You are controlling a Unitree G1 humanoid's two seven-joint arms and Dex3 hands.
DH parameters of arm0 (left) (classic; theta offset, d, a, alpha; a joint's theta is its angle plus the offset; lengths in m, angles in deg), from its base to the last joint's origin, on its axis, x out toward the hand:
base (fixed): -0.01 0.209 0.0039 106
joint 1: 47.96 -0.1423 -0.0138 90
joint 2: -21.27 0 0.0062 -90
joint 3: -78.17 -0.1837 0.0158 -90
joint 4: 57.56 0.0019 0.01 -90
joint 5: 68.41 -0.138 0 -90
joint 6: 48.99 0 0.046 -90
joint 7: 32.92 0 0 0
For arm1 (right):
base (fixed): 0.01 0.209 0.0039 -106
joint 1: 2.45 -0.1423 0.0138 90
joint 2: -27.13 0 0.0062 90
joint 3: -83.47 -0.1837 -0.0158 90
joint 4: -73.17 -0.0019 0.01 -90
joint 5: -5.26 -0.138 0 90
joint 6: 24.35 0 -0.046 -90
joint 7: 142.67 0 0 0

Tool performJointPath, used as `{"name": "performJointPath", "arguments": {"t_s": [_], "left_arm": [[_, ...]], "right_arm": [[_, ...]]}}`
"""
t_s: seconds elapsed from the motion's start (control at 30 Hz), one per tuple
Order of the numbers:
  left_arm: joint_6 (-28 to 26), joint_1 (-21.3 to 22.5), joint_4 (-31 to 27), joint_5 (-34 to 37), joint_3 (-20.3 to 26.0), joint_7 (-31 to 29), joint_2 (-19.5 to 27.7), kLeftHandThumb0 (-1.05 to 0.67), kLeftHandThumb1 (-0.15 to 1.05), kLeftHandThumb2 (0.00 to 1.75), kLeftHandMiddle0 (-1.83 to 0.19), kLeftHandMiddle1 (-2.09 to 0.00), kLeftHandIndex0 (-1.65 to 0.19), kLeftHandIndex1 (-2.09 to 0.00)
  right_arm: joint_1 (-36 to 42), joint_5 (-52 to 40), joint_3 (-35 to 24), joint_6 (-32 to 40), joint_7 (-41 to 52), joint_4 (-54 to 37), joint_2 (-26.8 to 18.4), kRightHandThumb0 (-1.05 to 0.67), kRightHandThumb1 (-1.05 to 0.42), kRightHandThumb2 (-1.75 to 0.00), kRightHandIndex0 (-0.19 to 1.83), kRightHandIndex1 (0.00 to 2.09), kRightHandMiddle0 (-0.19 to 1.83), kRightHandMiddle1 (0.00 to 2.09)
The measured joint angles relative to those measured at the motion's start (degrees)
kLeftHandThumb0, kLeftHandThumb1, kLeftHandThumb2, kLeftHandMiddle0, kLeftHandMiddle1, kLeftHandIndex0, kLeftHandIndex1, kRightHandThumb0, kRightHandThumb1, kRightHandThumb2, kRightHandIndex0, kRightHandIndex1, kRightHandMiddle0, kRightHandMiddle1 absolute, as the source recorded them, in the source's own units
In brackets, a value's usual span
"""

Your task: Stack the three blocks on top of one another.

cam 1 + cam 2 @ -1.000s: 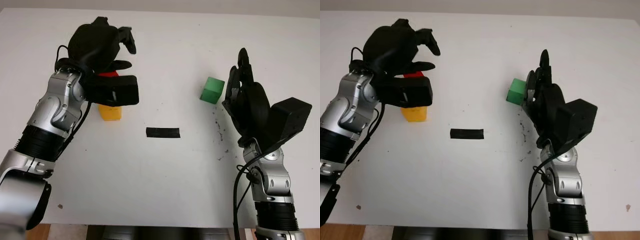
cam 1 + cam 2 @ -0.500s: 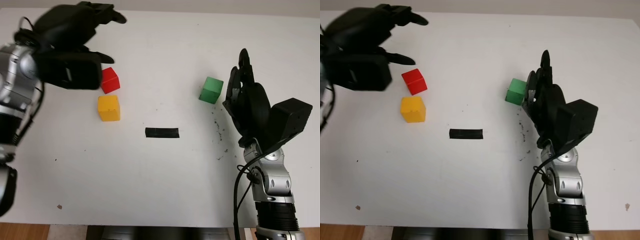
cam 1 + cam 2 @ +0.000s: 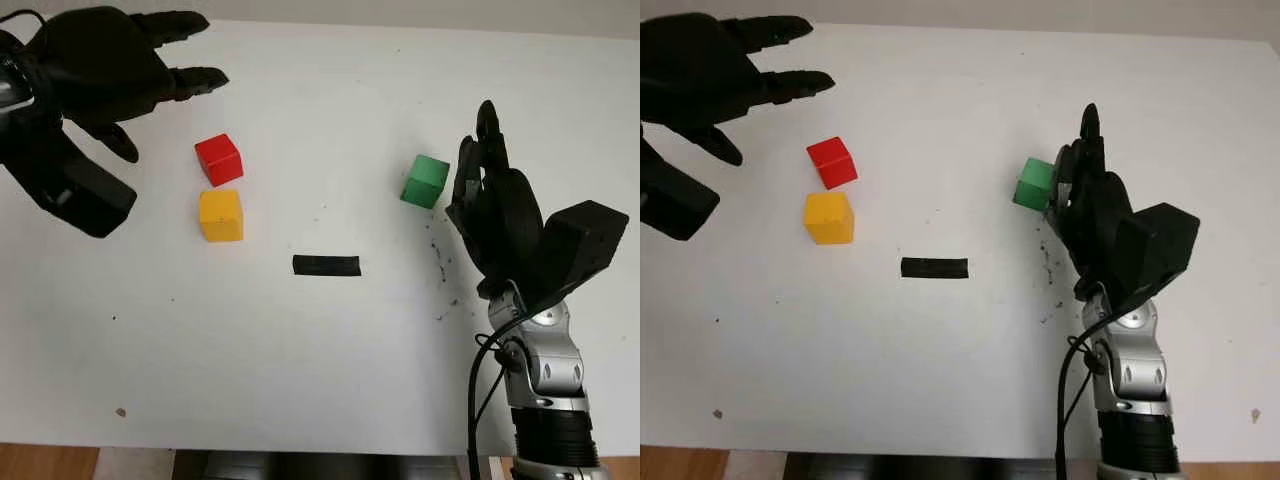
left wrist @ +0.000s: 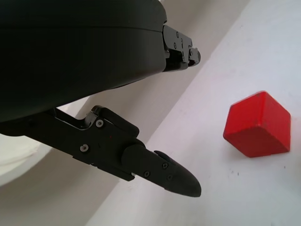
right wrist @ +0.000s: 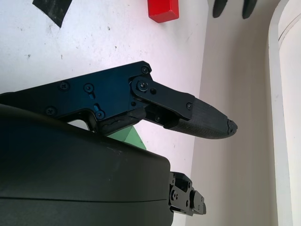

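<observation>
Since a second ago our left robot hand (image 3: 95,70) has moved away from the red block (image 3: 219,159) and now hovers open at the counter's (image 3: 300,380) far left. That block sits just behind the yellow block (image 3: 220,215), unstacked. Our right robot hand (image 3: 495,205) waits open beside the green block (image 3: 425,181), near a black strip (image 3: 326,265).

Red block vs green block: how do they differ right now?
The red block sits on the robot's left side of the table, close behind the yellow block; the green block sits alone on the right. The open left robot hand is well clear of red; the open right robot hand is beside green. Both are unstacked on the table.
</observation>
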Motion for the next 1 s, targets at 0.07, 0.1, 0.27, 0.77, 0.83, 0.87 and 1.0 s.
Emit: {"name": "performJointPath", "arguments": {"t_s": [0.07, 0.1, 0.27, 0.77, 0.83, 0.87, 1.0], "left_arm": [[0.1, 0.3, 2.1, -1.9, -1.6, 4.0, -0.5, -0.58, 0.84, 0.05, 0.15, -0.05, -0.11, -0.08], [0.2, 0.5, 3.3, -2.7, -2.3, 6.5, -0.9, -0.57, 0.84, 0.05, 0.14, -0.05, -0.14, -0.09], [0.1, 2.6, 11.0, -6.3, -7.1, 17.5, -4.8, -0.56, 0.81, 0.04, 0.12, -0.06, -0.16, -0.08], [-6.6, 12.0, 28.3, -8.2, -17.5, 25.8, -15.9, -0.60, 0.88, 0.05, 0.13, -0.07, -0.24, -0.10], [-7.4, 12.1, 28.9, -8.2, -18.6, 26.8, -16.8, -0.61, 0.88, 0.05, 0.13, -0.06, -0.25, -0.09], [-7.8, 12.2, 29.1, -8.2, -19.1, 27.0, -17.1, -0.61, 0.88, 0.05, 0.13, -0.06, -0.25, -0.09], [-8.4, 12.2, 30.0, -8.2, -20.9, 27.2, -17.9, -0.61, 0.88, 0.05, 0.13, -0.06, -0.26, -0.09]], "right_arm": [[0.0, 0.0, 0.0, -0.5, 0.1, 0.1, 0.0, -0.66, -1.05, -0.78, -0.19, 0.00, -0.19, 0.00], [0.0, 0.0, 0.0, -0.6, 0.1, 0.1, 0.0, -0.66, -1.05, -0.78, -0.19, 0.00, -0.19, 0.00], [0.1, -0.1, -0.2, -1.2, 0.7, 0.5, 0.0, -0.67, -1.05, -0.77, -0.19, 0.00, -0.19, 0.00], [0.4, -0.4, -1.0, -2.2, 1.4, 1.6, -0.1, -0.66, -1.05, -0.78, -0.19, 0.00, -0.19, 0.00], [0.4, -0.5, -1.0, -2.2, 1.4, 1.6, -0.1, -0.66, -1.05, -0.78, -0.19, 0.00, -0.19, 0.00], [0.4, -0.5, -1.0, -2.2, 1.4, 1.6, -0.1, -0.66, -1.05, -0.78, -0.19, 0.00, -0.19, 0.00], [0.5, -0.9, -1.3, -2.2, 1.4, 1.6, -0.1, -0.66, -1.05, -0.77, -0.19, 0.00, -0.19, 0.00]]}}
